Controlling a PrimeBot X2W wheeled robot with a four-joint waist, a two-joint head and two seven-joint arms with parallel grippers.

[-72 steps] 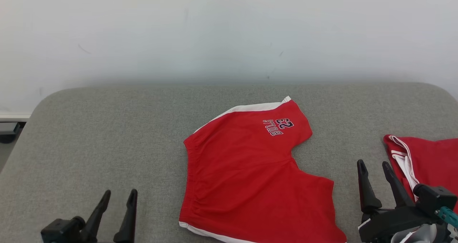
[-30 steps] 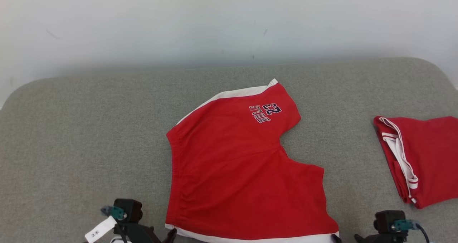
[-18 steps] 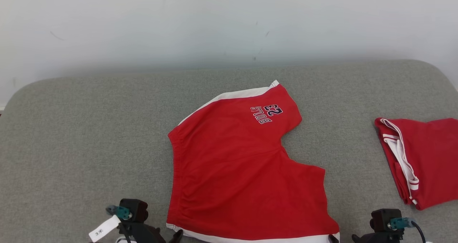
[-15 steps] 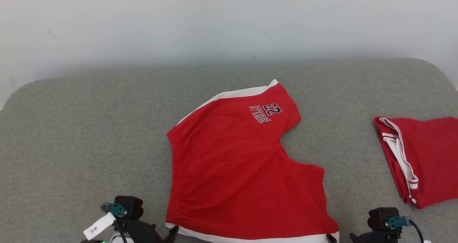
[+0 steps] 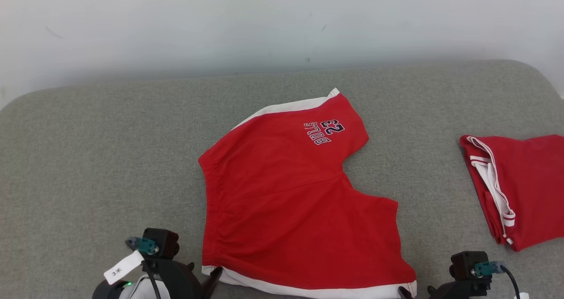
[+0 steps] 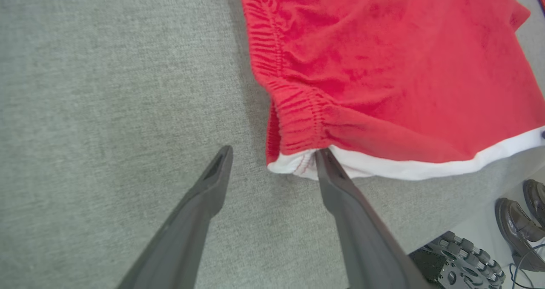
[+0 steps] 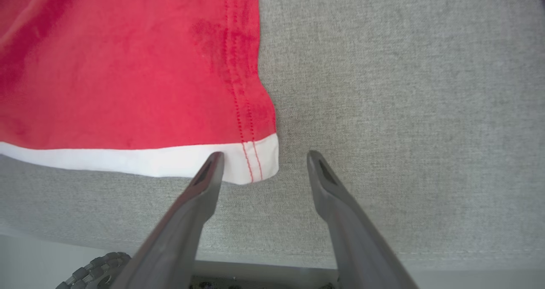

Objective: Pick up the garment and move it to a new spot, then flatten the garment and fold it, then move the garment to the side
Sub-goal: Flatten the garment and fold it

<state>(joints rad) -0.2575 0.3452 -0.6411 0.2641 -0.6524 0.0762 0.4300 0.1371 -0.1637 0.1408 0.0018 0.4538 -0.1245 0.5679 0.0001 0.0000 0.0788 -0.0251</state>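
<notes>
Straddling shorts [image 5: 286, 202] at hem corners, spread jaws perhaps touch cloth.

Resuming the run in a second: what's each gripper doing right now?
Left gripper: open, empty, at the red shorts' waistband corner.
Right gripper: open, empty, at their white-trimmed leg corner.

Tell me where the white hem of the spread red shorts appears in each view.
Head view: hem along the bottom edge, centre.
Left wrist view: hem at lower right, corner between the fingertips of the left gripper.
Right wrist view: hem across the left half, corner between the fingertips of the right gripper.
Shared landmark: grey pad under the shorts.
</notes>
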